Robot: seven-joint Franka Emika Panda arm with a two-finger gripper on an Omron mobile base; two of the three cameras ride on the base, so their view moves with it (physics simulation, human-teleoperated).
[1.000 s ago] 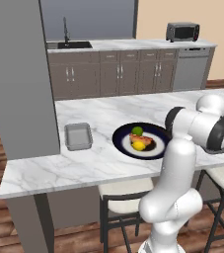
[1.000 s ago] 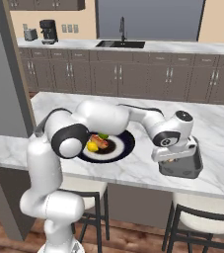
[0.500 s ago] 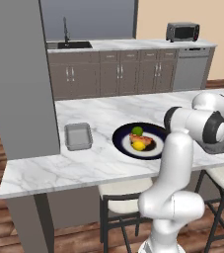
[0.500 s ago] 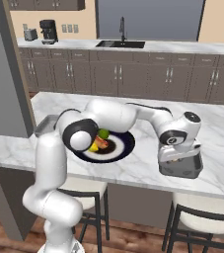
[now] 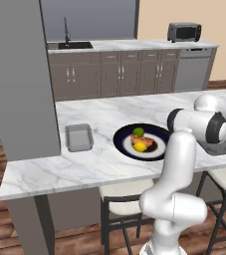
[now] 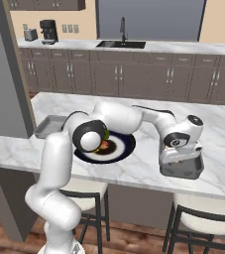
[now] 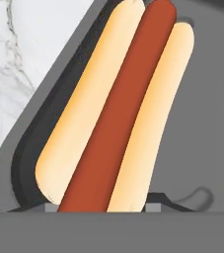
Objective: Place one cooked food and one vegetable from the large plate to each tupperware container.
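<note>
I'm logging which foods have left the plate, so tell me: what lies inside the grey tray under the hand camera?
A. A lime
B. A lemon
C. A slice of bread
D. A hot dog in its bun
D: the hand view shows a hot dog, a red-brown sausage between two pale bun halves, lying inside the grey tray by its rounded corner, with the marble counter outside the rim.

Kitchen backdrop behind the marble surface [image 5: 109, 164]

A toaster oven [image 5: 184, 32] sits on the far counter, a sink with faucet [image 5: 68, 42] left of it; a coffee machine [image 6: 48, 31] stands at the counter's other end. Stools [image 5: 122, 206] are tucked beneath the surface, above a wooden floor [image 5: 0, 234].
</note>
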